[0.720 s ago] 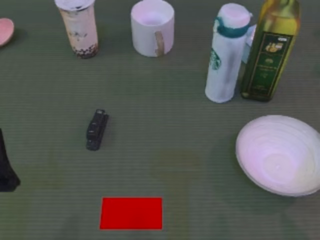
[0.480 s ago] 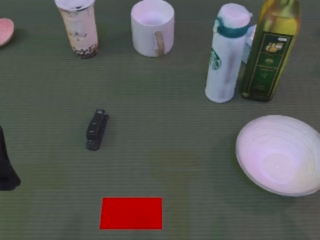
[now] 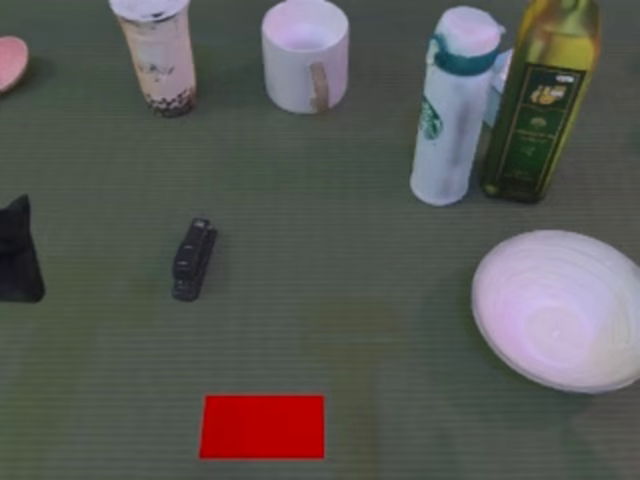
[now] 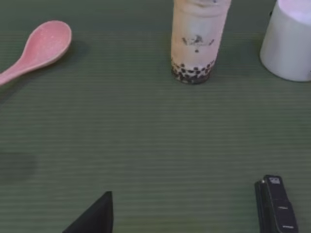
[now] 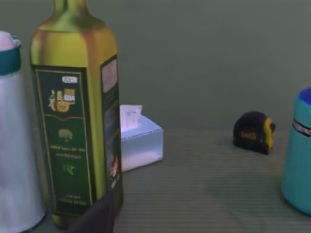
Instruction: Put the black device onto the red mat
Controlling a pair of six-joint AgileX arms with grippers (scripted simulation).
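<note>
The black device (image 3: 193, 260) lies flat on the green table, left of the middle, its long side running front to back. In the left wrist view the black device (image 4: 278, 208) sits off to one side at the frame's edge. The red mat (image 3: 262, 426) lies near the front edge, slightly right of the device, with nothing on it. My left gripper (image 3: 18, 255) hangs at the table's left edge, well left of the device, open and holding nothing; one dark finger (image 4: 99, 217) shows. My right gripper is outside the top view; one finger (image 5: 97, 216) shows before the oil bottle, open.
Along the back stand a bubble-tea cup (image 3: 155, 55), a white mug (image 3: 305, 55), a white flask (image 3: 455, 105) and an oil bottle (image 3: 540, 100). A pink spoon (image 3: 10, 60) lies back left. A white bowl (image 3: 560, 310) sits right. Tissue box (image 5: 138, 138), tape measure (image 5: 253, 132).
My left gripper has moved toward the back of the table along the left edge. The black device and the red mat have not moved.
</note>
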